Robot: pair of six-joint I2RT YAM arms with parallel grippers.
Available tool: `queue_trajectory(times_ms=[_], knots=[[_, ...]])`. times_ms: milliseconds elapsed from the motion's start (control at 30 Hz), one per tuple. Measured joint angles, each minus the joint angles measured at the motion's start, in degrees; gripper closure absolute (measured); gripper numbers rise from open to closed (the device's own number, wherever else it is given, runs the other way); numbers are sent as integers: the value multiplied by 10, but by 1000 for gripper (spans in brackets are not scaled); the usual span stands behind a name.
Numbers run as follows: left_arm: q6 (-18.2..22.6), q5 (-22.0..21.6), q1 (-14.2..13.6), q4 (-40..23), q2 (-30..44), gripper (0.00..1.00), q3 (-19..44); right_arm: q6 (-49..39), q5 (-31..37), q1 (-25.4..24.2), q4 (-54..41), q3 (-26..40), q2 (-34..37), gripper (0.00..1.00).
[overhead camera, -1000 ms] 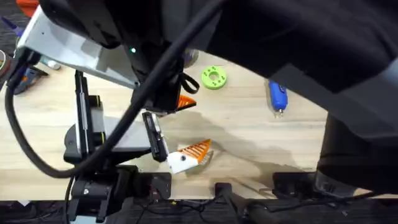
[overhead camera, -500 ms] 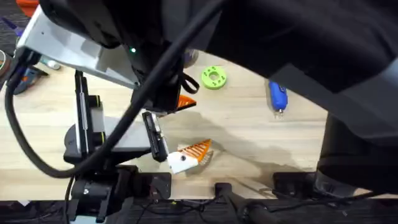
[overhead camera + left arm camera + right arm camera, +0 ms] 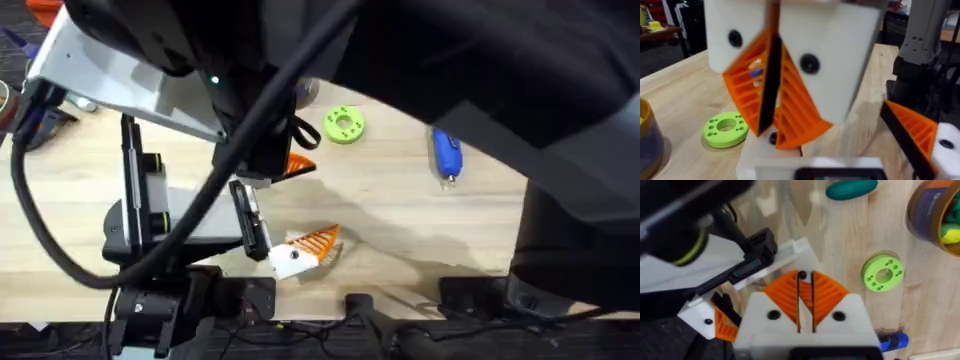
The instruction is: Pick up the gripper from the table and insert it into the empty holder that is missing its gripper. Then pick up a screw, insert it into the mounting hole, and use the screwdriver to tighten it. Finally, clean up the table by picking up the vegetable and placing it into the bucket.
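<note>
My left gripper (image 3: 771,90) is wide open, one of its jaws being the white holder (image 3: 760,156), which has a dark hole in it. In the overhead view its orange tip sits near the rail's far end. My right gripper (image 3: 805,297) is right at the holder, pads closed to a thin slit with the loose gripper between. The blue screwdriver (image 3: 446,155) lies at the right. The dark green vegetable (image 3: 851,188) lies near the bucket (image 3: 932,207). The screw is out of view.
A lime-green disc (image 3: 344,125) lies behind the fixture. A black-and-white rail (image 3: 248,218) ends in a white jaw base with an orange ribbed tip (image 3: 308,248). The left arm's base (image 3: 140,215) stands at the lower left. Bare wood lies between the disc and the screwdriver.
</note>
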Motion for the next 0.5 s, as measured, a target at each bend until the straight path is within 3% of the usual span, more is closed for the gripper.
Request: queue_trajectory(times_ms=[100, 300, 500], knots=[[0, 0, 0, 0, 0, 15, 0, 1, 0, 0, 0, 0, 0, 793], [0, 0, 0, 0, 0, 15, 0, 1, 1, 0, 0, 0, 0, 755], [-2, 0, 0, 0, 0, 15, 0, 2, 3, 0, 0, 0, 0, 651]])
